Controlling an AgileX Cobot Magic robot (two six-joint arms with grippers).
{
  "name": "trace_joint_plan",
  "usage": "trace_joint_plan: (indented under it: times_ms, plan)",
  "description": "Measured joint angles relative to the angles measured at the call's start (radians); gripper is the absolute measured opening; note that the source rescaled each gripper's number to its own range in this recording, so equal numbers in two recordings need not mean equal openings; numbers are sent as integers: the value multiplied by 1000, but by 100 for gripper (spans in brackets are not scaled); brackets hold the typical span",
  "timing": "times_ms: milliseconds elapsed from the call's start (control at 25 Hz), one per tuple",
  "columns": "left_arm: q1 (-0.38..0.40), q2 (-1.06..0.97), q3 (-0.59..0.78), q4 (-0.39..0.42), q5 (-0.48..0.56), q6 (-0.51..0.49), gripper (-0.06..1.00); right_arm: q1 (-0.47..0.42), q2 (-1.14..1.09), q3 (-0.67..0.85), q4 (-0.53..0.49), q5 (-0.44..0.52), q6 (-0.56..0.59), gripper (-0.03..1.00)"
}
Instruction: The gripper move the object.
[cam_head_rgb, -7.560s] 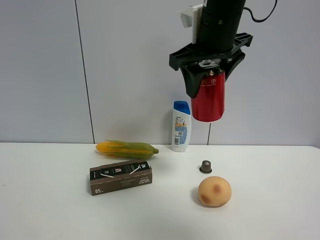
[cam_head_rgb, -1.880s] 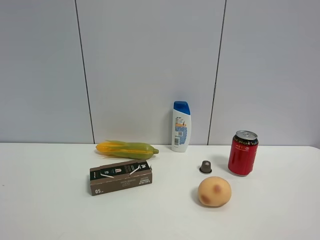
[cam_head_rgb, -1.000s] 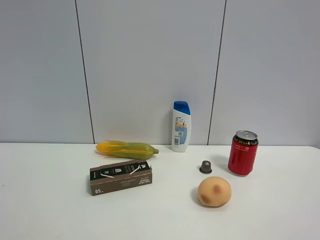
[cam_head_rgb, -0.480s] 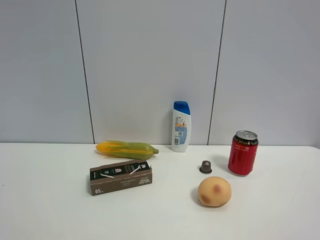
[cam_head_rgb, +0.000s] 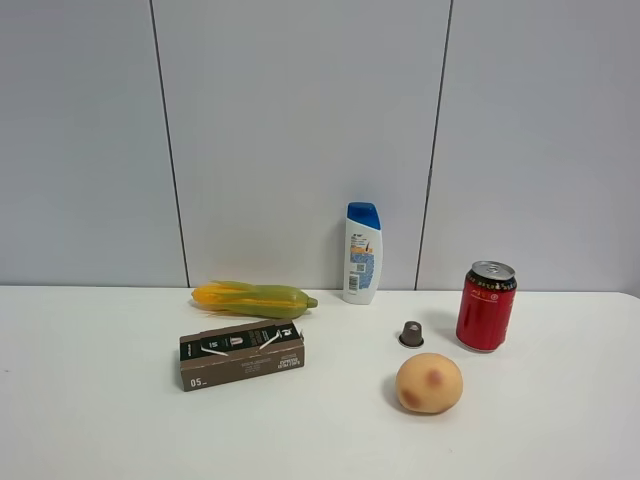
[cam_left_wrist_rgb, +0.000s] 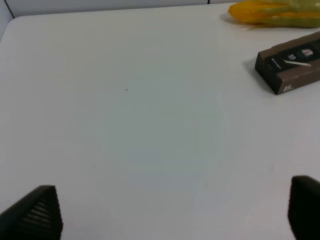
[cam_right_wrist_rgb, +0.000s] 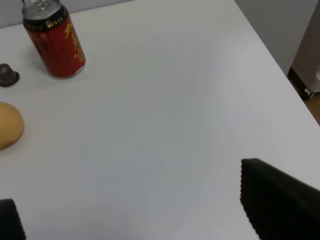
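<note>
The red drink can (cam_head_rgb: 486, 306) stands upright on the white table at the right, free of any gripper. It also shows in the right wrist view (cam_right_wrist_rgb: 54, 42), far from my right gripper (cam_right_wrist_rgb: 140, 210), whose black fingers (cam_right_wrist_rgb: 280, 200) stand wide apart with nothing between them. My left gripper (cam_left_wrist_rgb: 170, 210) is open and empty over bare table, its fingertips (cam_left_wrist_rgb: 35, 212) at the frame's corners. Neither arm shows in the exterior high view.
A white shampoo bottle (cam_head_rgb: 362, 253) stands at the back wall. A corn cob (cam_head_rgb: 254, 298) and a brown box (cam_head_rgb: 241, 354) lie to the left. A small dark capsule (cam_head_rgb: 411, 334) and a round peach-coloured fruit (cam_head_rgb: 429, 383) sit near the can. The table's right edge (cam_right_wrist_rgb: 265, 55) is close.
7.6 s ago a gripper held the can high above the table. Now the can stands on the table at the right and the arm has left the exterior view. Nothing moved in the last two seconds.
</note>
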Motion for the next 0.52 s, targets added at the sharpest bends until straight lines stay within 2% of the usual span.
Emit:
trace_joint_plan:
  times_ms: [520]
  plan:
    - [0,0,0,0,0,0,100,0,0,0,0,0,0,60]
